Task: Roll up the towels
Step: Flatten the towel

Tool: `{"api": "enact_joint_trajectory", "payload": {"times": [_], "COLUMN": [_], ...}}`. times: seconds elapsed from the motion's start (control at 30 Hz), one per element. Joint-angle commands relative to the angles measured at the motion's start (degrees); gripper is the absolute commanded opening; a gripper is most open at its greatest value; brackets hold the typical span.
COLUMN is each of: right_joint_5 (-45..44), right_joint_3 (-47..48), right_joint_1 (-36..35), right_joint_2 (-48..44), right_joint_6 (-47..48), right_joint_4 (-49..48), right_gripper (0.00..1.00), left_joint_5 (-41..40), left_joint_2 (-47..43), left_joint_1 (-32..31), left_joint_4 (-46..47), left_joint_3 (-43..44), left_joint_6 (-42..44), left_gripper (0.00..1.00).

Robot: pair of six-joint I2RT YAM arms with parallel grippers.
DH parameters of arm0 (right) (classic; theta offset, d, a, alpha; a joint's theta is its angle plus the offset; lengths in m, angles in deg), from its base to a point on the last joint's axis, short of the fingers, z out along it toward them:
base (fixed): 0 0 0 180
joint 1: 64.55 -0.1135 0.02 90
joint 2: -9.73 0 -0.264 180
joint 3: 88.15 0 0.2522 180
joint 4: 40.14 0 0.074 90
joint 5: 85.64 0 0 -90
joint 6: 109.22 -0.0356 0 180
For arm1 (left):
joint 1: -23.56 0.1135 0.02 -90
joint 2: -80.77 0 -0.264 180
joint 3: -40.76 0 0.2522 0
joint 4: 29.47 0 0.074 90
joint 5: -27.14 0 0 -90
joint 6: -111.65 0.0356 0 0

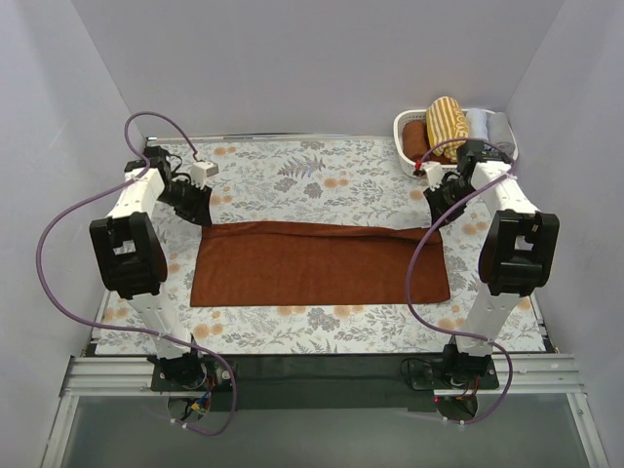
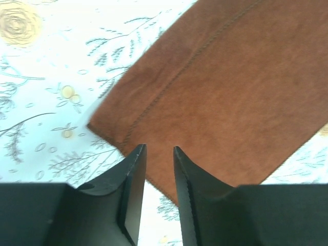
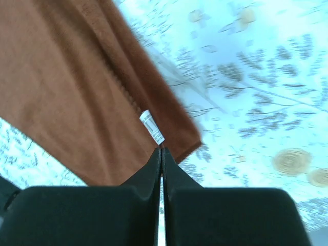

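Observation:
The long rust-brown towel (image 1: 317, 263) lies spread flat across the middle of the floral table. My left gripper (image 1: 200, 210) hovers at its far left corner. In the left wrist view the gripper (image 2: 159, 148) is open a little and empty, with the towel's corner (image 2: 230, 87) just beyond the tips. My right gripper (image 1: 436, 210) is at the towel's far right corner. In the right wrist view it (image 3: 161, 149) is shut with nothing between the jaws, over the towel (image 3: 77, 87) near its white label (image 3: 152, 127). The mustard-yellow striped towel (image 1: 447, 119) sits rolled in a basket.
A white basket (image 1: 403, 127) stands at the back right corner and also holds a brown roll (image 1: 416, 139) and a grey roll (image 1: 480, 125). Grey walls close in the table on the left, back and right. Purple cables loop beside both arms.

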Motion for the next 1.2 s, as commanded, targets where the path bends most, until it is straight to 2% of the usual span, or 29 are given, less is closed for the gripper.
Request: {"api": "enact_joint_trajectory", "payload": {"times": [0.0,0.07,0.17,0.23,0.27,0.3,0.4,0.47,0.53,0.57,0.67,0.8,0.97,1.1,1.17], "right_joint_5": [0.73,0.46,0.46,0.55,0.64,0.72,0.73,0.46,0.29,0.2,0.37,0.46,0.55,0.46,0.29], "right_joint_3": [3.98,4.25,4.08,3.55,3.37,3.29,3.37,3.55,3.9,3.9,4.34,3.99,2.67,2.41,2.49], "right_joint_1": [1.19,1.19,1.19,1.19,1.19,1.19,1.19,1.19,1.19,1.19,1.19,1.19,1.19,1.19,1.19], "right_joint_2": [-1.53,-0.83,0.31,0.58,0.58,0.67,1.02,1.1,1.19,1.28,1.54,1.9,1.9,2.25,2.42], "right_joint_6": [-2.15,-2.95,-3.65,-3.92,-4.18,-4.18,-4.62,-4.62,-4.62,-4.71,-5.15,-5.41,-5.58,-5.76,-5.59], "right_joint_4": [-2.81,-3.69,-4.05,-4.14,-4.49,-4.58,-4.58,-4.49,-4.4,-4.4,-4.4,-4.23,-4.23,-4.05,-4.05], "right_gripper": [0.01,0.01,0.01,0.01,0.01,0.01,0.01,0.01,0.01,0.01,0.01,0.01,0.01,0.01,0.01], "left_joint_5": [-2.73,-5.27,-4.68,-3.97,-3.71,-3.09,-2.73,-3.26,-4.92,-6.24,-9.24,-6.79,-3.62,-2.74,-3.0], "left_joint_2": [0.63,2.03,1.96,-0.76,-2.08,-5.22,-9.11,-12.1,-13.77,-14.04,-14.57,-14.39,-14.75,-11.33,-10.53], "left_joint_1": [0.37,0.46,0.9,1.07,1.07,0.99,0.9,1.51,1.95,1.87,1.95,1.87,1.95,1.87,1.69], "left_joint_4": [0.44,-0.17,0.43,2.1,4.64,5.79,6.94,7.65,7.21,7.64,9.92,11.69,14.76,8.45,5.21], "left_joint_3": [1.71,1.88,0.83,-2.41,-3.82,-6.53,-7.0,-6.73,-8.47,-9.36,-12.87,-14.55,-17.8,-15.44,-14.73], "left_joint_6": [3.57,3.66,1.65,0.93,1.55,2.77,19.87,35.15,45.27,54.28,66.54,74.66,83.45,88.9,91.72], "left_gripper": [0.23,0.18,0.17,0.22,0.29,0.32,0.35,0.35,0.38,0.4,0.46,0.55,0.58,0.58,0.54]}}
